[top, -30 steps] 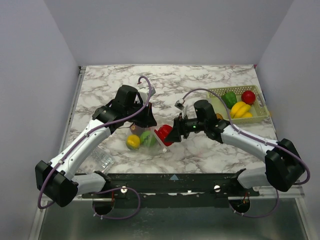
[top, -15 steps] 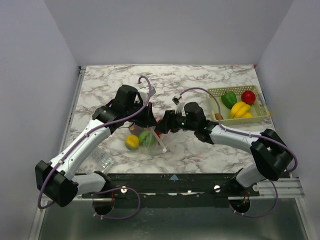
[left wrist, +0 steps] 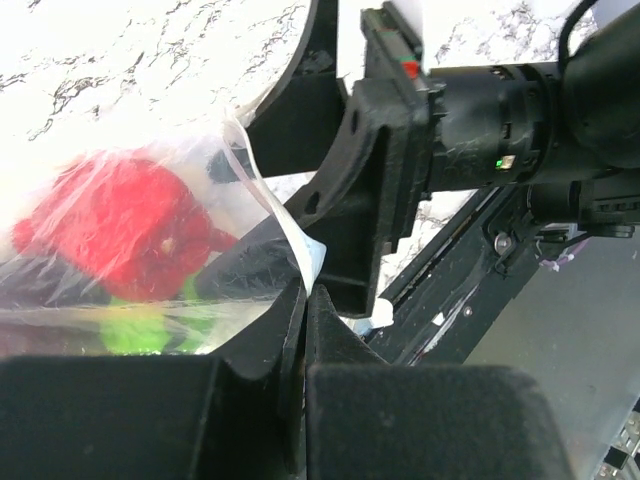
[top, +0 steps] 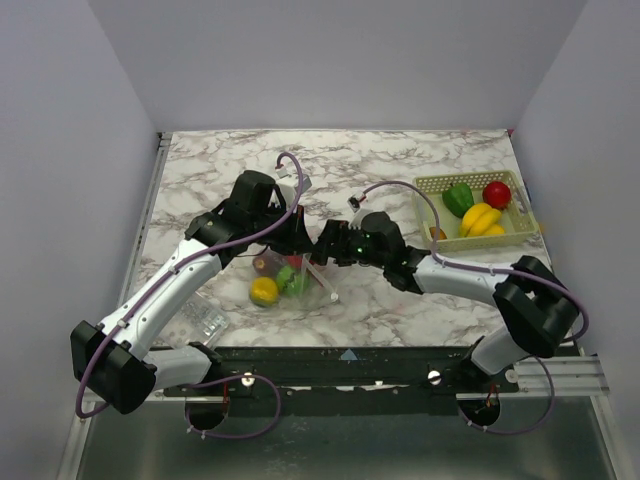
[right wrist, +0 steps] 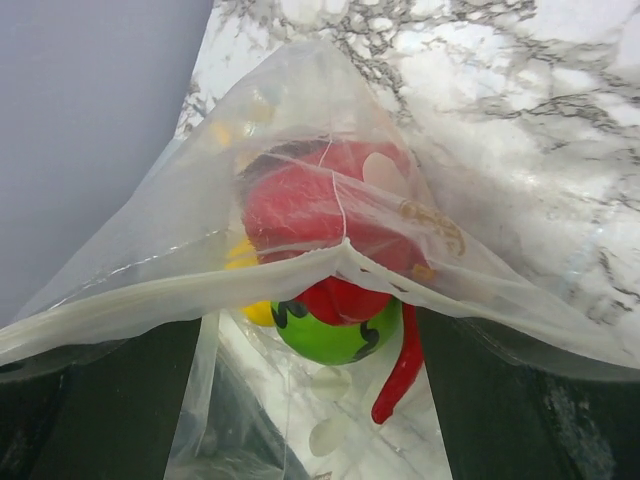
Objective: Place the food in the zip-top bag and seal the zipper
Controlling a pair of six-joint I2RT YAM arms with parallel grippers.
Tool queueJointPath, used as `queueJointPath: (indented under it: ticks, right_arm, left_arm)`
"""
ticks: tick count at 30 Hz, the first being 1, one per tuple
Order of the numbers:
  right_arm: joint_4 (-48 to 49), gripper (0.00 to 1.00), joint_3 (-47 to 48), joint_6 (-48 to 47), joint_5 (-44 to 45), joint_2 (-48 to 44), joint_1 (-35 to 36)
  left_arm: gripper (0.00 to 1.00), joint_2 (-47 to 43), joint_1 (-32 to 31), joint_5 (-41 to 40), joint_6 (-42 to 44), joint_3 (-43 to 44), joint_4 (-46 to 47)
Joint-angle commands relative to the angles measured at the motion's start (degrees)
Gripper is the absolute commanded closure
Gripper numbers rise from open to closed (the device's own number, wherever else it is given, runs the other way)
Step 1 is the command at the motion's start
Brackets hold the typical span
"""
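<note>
The clear zip-top bag (top: 295, 285) lies at the table's middle-left, with its mouth facing right. Yellow (top: 264, 291), green (top: 290, 278) and red food sit inside it. My left gripper (top: 300, 240) is shut on the bag's upper rim, with the pale zipper strip (left wrist: 300, 250) pinched between its jaws. My right gripper (top: 325, 246) is at the bag's mouth with its jaws wide apart. In the right wrist view (right wrist: 320, 370) the zipper rim (right wrist: 200, 290) drapes across its fingers. Beyond it lie a red fruit (right wrist: 310, 205), a green striped fruit (right wrist: 335, 335) and a red chili (right wrist: 400, 370).
A pale green basket (top: 525, 228) at the right holds a green pepper (top: 459, 197), a red tomato (top: 497, 193) and yellow bananas (top: 482, 218). A small crinkly clear packet (top: 205, 320) lies near the front left edge.
My right gripper has moved left, carrying the red food into the bag's mouth. The red food now lies inside with the jaws apart. My left gripper has kept hold of the rim.
</note>
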Motion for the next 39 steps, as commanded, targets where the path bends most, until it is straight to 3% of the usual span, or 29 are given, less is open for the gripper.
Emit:
queueJointPath:
  ticks: [1, 12, 16, 20, 23, 31, 36, 39]
  right_arm:
    - [-5.97, 0.11, -1.57, -2.76, 5.61, -5.42, 0.44]
    - [-28.75, 0.23, -1.66, -10.58, 22.58, -20.34, 0.37]
    - [-34.12, 0.23, -0.35, -14.24, 30.23, -24.52, 0.07]
    - [-38.89, 0.16, 3.07, -17.85, 37.23, -23.78, -3.19]
    - [-40.81, 0.09, 6.29, -20.20, 38.93, -21.08, -9.05]
    - [-32.22, 0.10, 10.00, -28.02, 34.57, -11.81, -27.43]
    - [-30.92, 0.06, 16.29, -34.81, 38.16, -1.20, -35.61]
    - [-31.00, 0.03, 19.52, -34.20, 32.73, 2.90, -42.62]
  left_arm:
    - [1.00, -0.92, 0.11, 1.00, -0.07, -0.37, 0.88]
    - [1.00, -0.72, 0.33, 0.72, 0.01, -0.30, 0.83]
    - [1.00, -0.79, 0.33, 0.81, 0.02, -0.32, 0.79]
    - [1.00, -0.39, 0.28, 0.86, -0.07, -0.19, 0.63]
    - [1.00, -0.07, 0.28, 1.16, -0.14, -0.19, 0.71]
    - [1.00, -0.09, 0.28, 0.80, 0.10, -0.13, 0.51]
    - [1.00, -0.11, 0.28, 1.01, 0.10, -0.29, 0.69]
    - [1.00, 0.14, 0.36, 1.05, 0.11, -0.10, 0.44]
